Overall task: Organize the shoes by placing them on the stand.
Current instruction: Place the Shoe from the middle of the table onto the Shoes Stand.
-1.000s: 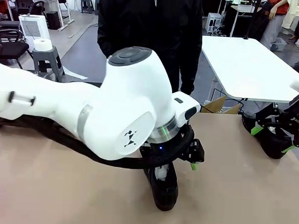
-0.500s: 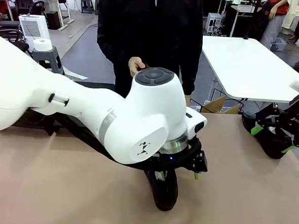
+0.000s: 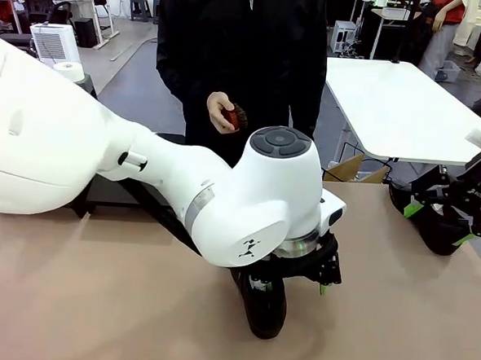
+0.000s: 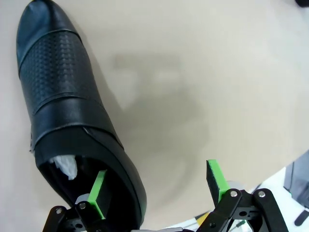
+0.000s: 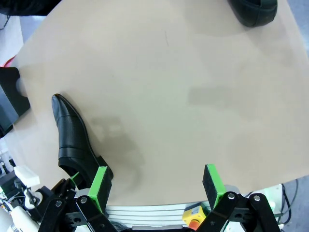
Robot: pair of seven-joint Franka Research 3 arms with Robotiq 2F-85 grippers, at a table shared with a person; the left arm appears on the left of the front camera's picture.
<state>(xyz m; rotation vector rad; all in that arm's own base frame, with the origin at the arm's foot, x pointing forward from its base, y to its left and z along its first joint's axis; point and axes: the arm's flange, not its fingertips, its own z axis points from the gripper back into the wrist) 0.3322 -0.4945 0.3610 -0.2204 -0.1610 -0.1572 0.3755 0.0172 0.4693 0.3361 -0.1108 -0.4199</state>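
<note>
Room: I work on an open grey workshop floor. A white rectangular table [image 3: 400, 100] stands beyond my right side, with desks and chairs farther back.
Surface: My surface is a broad matte tan tabletop [image 3: 70, 300], bare around the shoes.
Person: A person in a black top [image 3: 240, 49] stands at the far side. One hand [image 3: 219, 109] holds a small brown brush with dark bristles [image 3: 234, 116].
Stand: The low flat black platform [image 3: 100, 197] sits at the table's far left, mostly hidden behind my left arm. I cannot tell what it bears.
Box: An open brown cardboard box [image 3: 351, 168] sits past the far edge. I cannot tell what is inside.
First shoe: A glossy black leather dress shoe [image 4: 63, 96] lies mid-table, toe away from my side.
Shoe's filling: Crumpled white paper [image 4: 65, 166] sits in its opening.
Second shoe: A matching black shoe [image 3: 435, 229] lies at the table's right, well beyond my right gripper.
Left gripper [image 4: 157, 188]: It is spread wide. One green pad [image 4: 100, 193] is inside the first shoe's opening and the other is outside, with the shoe's side wall between them, unpinched.
Right gripper [image 5: 157, 186]: It is spread wide, with nothing between the pads.
</note>
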